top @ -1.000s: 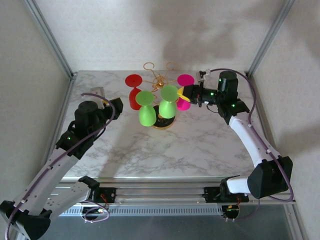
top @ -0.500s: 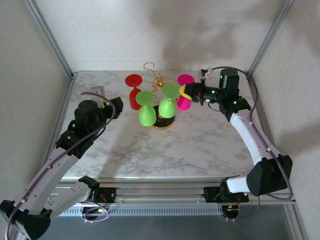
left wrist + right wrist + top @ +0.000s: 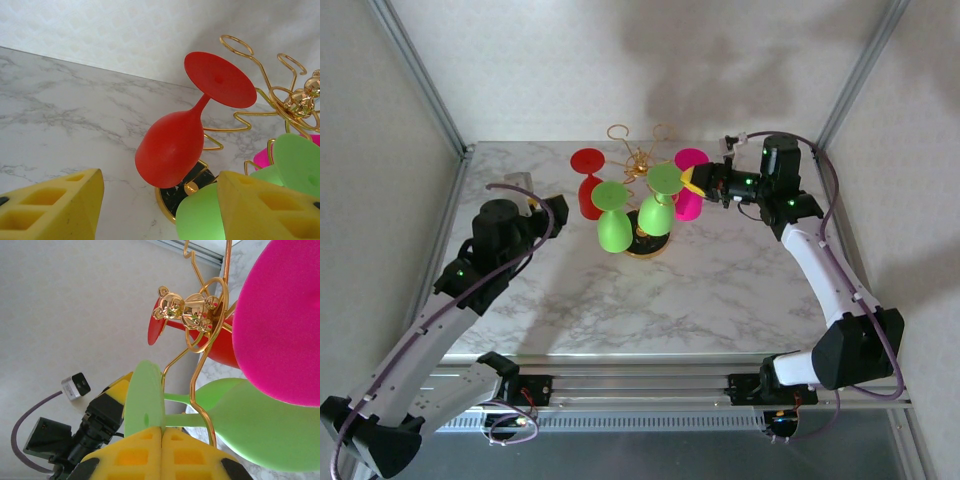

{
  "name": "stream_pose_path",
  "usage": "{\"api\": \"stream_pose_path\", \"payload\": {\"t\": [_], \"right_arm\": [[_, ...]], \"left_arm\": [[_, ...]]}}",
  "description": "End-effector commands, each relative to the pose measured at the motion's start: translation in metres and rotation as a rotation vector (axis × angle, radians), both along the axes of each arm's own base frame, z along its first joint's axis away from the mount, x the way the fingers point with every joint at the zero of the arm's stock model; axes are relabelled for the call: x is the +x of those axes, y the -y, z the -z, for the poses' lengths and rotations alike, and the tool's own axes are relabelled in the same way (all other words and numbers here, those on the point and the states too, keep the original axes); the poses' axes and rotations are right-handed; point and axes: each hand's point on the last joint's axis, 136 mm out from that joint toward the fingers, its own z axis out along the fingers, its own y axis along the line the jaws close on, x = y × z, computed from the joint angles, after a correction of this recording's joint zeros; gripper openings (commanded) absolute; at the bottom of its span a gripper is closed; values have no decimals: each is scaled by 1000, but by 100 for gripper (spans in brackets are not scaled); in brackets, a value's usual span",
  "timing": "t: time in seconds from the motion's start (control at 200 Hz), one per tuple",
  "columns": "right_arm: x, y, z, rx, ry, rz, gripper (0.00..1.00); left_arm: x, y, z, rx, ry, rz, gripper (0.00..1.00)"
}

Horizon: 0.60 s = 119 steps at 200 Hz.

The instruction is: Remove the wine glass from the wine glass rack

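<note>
Wine glass in lime-green plastic [image 3: 655, 215] hangs bowl-down on thin gold wire rack [image 3: 638, 160] on desk [image 3: 720, 290]; right claw [image 3: 690, 184], shut at its foot w/o clear hold, could tip rack & other glasses [image 3: 588, 195]; left claw [image 3: 550, 213] open, empty.

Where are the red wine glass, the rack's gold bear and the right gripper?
red wine glass [image 3: 172, 150], left wrist view, on its bowl.
gold bear [image 3: 170, 307], right wrist view, on its head.
right gripper [image 3: 162, 432], right wrist view, between shut fingertips.
</note>
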Motion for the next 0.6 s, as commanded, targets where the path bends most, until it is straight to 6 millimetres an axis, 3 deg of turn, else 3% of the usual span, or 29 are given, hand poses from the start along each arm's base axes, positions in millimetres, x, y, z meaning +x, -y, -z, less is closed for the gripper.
{"api": "stream_pose_path", "payload": {"t": [0.0, 0.591], "right_arm": [[6, 2, -21, 19, 78, 0, 0], [3, -11, -23, 21, 79, -35, 0]], "left_arm": [[0, 1, -10, 9, 19, 4, 61], [0, 3, -8, 14, 17, 6, 61]]}}
